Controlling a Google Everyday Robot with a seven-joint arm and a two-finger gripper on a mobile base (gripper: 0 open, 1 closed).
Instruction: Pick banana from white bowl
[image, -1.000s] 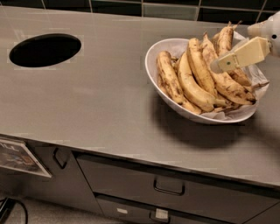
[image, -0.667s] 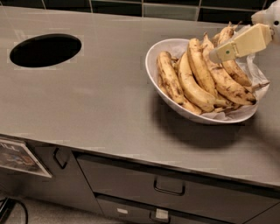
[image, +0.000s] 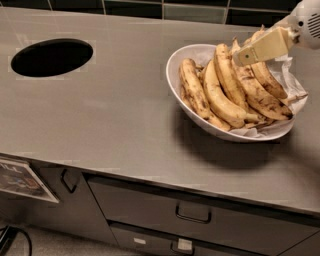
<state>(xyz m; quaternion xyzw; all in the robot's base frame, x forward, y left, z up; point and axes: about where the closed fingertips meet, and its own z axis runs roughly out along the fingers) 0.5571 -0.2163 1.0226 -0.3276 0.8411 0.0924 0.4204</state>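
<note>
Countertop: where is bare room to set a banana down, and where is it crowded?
Bare countertop between the round hole and the white bowl, and along its front. Crowded at the view's far right: bowl heaped with bananas, gripper above them.

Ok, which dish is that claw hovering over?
On the grey counter, look right of the dark round hole. The white bowl sits there, with the claw above its far right side. It's the only dish, piled with spotty bananas on crumpled paper.
</note>
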